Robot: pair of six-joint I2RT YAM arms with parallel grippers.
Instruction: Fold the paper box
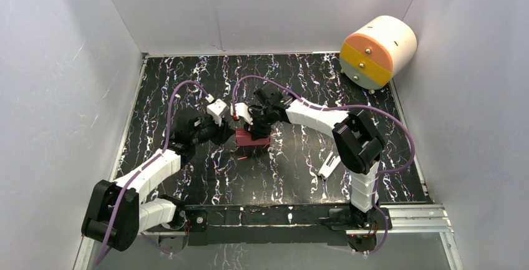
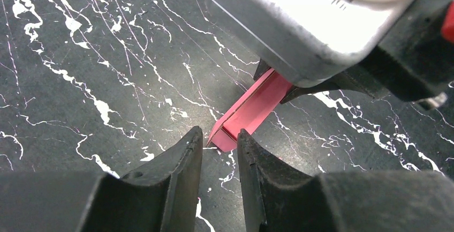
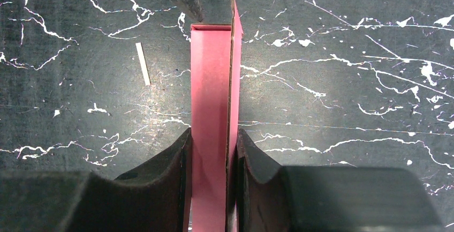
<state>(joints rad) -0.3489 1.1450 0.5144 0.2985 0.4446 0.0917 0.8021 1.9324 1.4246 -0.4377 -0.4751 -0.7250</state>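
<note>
Black jaws, thin pink paper box (image 3: 210, 109)

White-orange cylinder (image 1: 377, 48) far right corner; white clip (image 1: 329, 166) on marbled table (image 1: 281, 176).

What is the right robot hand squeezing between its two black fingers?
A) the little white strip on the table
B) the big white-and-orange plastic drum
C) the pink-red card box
C: the right wrist view shows the pink-red card box clamped upright in the right gripper.

Pink-red paper box (image 3: 209, 109) — black table (image 1: 299, 170), white-veined — white, orange and yellow cylinder (image 1: 377, 48).
</note>
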